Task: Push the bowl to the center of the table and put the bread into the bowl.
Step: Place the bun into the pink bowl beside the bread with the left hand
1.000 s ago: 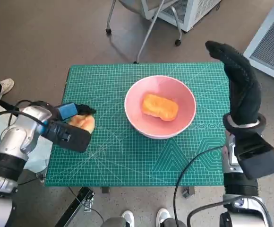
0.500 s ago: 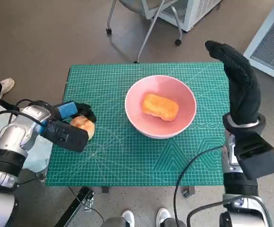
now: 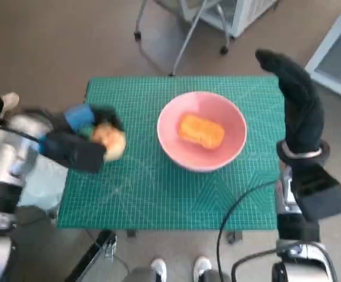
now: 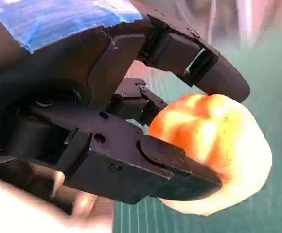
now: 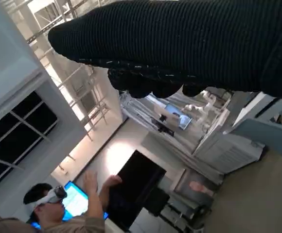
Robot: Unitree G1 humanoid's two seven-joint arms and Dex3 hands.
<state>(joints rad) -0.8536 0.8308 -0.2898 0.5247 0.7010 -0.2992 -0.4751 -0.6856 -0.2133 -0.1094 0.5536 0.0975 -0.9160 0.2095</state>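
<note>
A pink bowl (image 3: 201, 130) sits near the middle of the green cutting mat, with an orange piece of bread (image 3: 201, 130) lying inside it. My left hand (image 3: 79, 138) is over the mat's left side and grips a second, rounder piece of bread (image 3: 111, 141), lifted a little off the mat. The left wrist view shows the black fingers (image 4: 180, 174) closed round that bread (image 4: 214, 145). My right hand (image 3: 297, 100) in its black glove is raised at the mat's right edge, fingers straight and empty, apart from the bowl.
The green mat (image 3: 176, 200) covers the small table. A wheeled chair base (image 3: 176, 35) and a white cabinet (image 3: 241, 12) stand beyond the far edge. A shoe (image 3: 6, 103) shows at the left, more feet (image 3: 179, 267) at the near edge. A person (image 5: 58, 213) shows in the right wrist view.
My left hand has closed on the round bread and raised it slightly off the mat, moving a little away from me. The head camera has shifted a bit. The right hand is unmoved.
</note>
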